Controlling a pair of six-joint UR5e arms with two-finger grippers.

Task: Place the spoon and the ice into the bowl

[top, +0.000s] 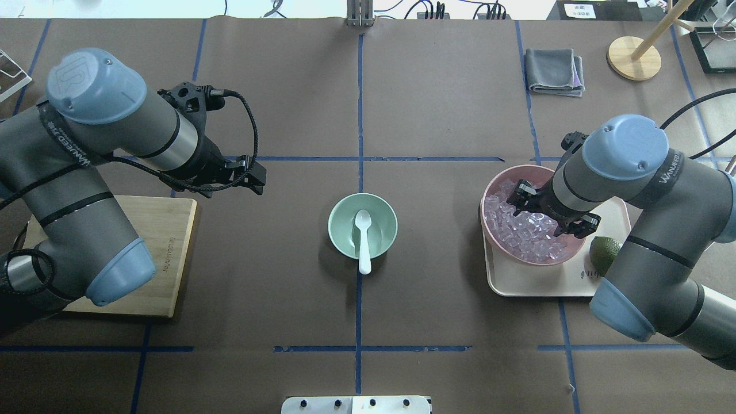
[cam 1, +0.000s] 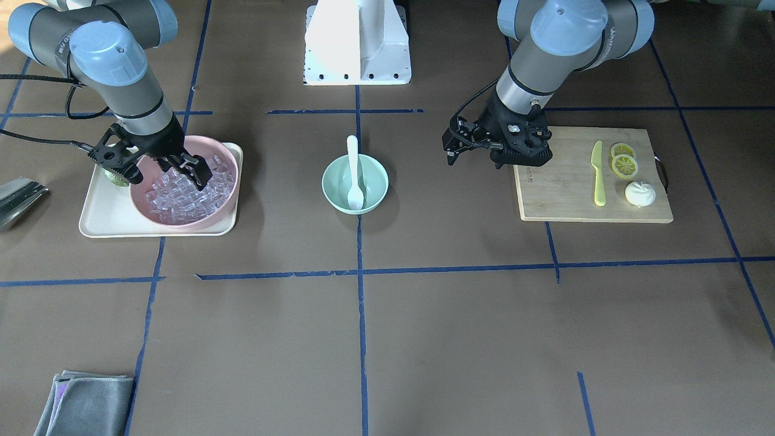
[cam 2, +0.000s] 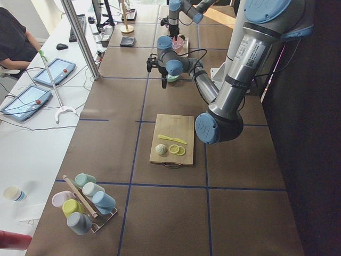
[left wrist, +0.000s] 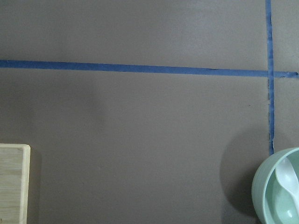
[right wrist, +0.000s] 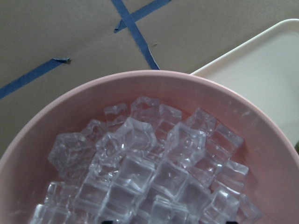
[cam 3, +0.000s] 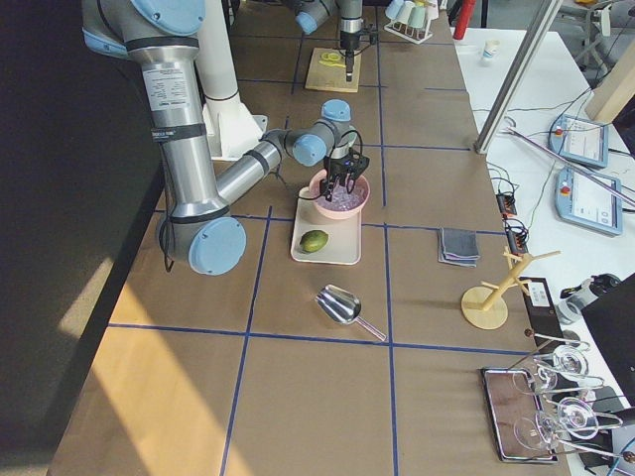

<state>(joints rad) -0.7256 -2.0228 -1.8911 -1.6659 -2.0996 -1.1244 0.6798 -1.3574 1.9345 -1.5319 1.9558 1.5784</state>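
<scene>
The white spoon lies in the mint-green bowl at the table's middle, scoop down and handle resting over the rim; both show in the overhead view too, spoon and bowl. A heap of clear ice cubes fills the pink bowl. My right gripper hangs open just above the ice, holding nothing. My left gripper hovers open and empty over bare table between the cutting board and the mint bowl.
The pink bowl sits on a cream tray with an avocado. A wooden cutting board holds a yellow-green knife, lemon slices and a white bun. A metal scoop and a grey cloth lie near the edges.
</scene>
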